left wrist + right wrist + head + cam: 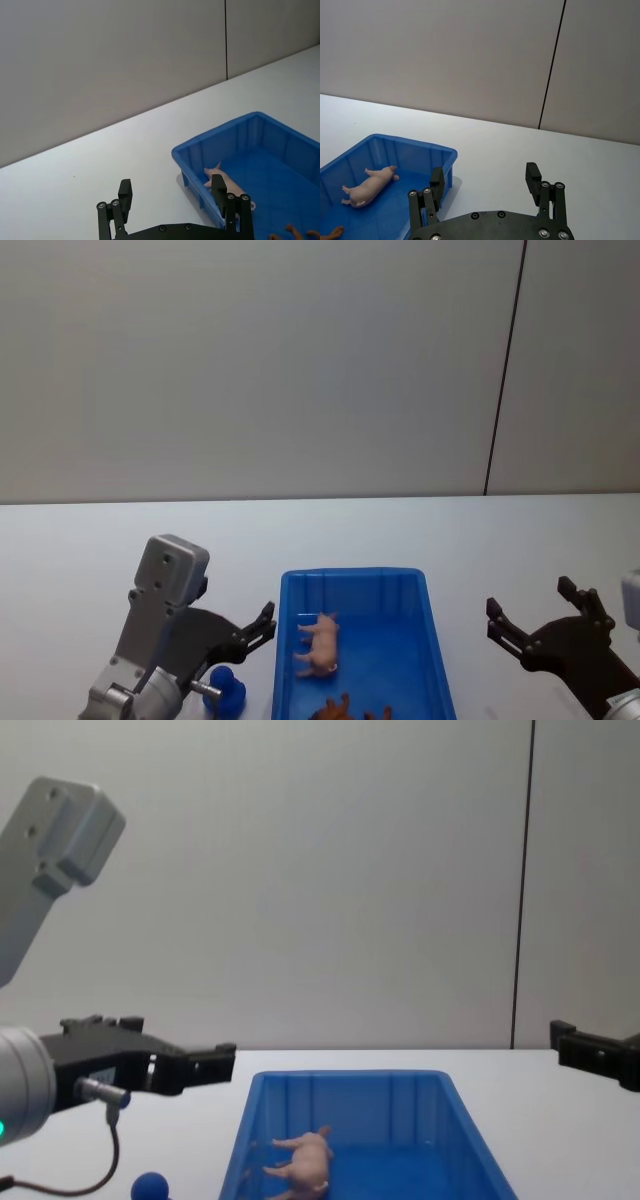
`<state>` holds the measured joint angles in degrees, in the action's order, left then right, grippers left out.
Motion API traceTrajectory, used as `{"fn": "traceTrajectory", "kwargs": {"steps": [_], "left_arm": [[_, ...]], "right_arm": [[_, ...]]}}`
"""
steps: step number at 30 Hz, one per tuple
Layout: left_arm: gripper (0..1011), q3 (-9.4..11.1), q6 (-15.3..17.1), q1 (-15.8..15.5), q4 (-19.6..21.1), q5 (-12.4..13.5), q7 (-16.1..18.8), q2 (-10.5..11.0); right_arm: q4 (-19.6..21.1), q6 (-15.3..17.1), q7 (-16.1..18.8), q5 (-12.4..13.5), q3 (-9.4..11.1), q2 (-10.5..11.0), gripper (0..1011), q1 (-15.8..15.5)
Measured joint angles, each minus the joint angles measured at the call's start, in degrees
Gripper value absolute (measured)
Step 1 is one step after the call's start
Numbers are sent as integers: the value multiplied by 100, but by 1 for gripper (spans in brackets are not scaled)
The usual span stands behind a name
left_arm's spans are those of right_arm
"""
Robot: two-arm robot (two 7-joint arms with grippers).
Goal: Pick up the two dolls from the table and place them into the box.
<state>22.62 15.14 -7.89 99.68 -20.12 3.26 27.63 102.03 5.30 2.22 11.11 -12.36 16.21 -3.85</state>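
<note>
Surface: a plain white surface (90, 550) across the lower half of the head view, bare apart from the task's things.
Room: a pale grey wall behind it, with one thin dark vertical seam at the right of the frame.
Box: one blue box (430, 640) at lower centre of the head view, standing on the surface.
Pink doll: one pink pig doll (320, 645) lying on its side inside the box, left of its middle.
Blue doll: one deep-blue doll (228, 695) on the surface at lower left, just outside the box's left wall.
Other toy: one orange-brown figure (345, 709) inside the box at the bottom edge, only partly seen.
Left claw: left claw (262, 625) released, fingers spread, holding nothing, above the blue doll beside the box.
Right claw: right claw (540, 615) released, empty, at lower right, clear of the box.
</note>
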Motion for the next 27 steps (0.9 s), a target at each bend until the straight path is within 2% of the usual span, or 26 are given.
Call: {"fn": "traceTrajectory", "kwargs": {"steps": [12, 24, 27], "left_arm": [[1001, -55, 319, 19, -255, -159, -192, 12], [1001, -65, 513, -28, -573, -203, -395, -53], [969, -67, 553, -39, -641, -207, -436, -66]], "right_arm": [[7, 0, -11, 1, 4, 5, 1001, -6], [9, 1, -15, 0, 4, 8, 1001, -9], [10, 1, -15, 0, 4, 8, 1001, -10]]}}
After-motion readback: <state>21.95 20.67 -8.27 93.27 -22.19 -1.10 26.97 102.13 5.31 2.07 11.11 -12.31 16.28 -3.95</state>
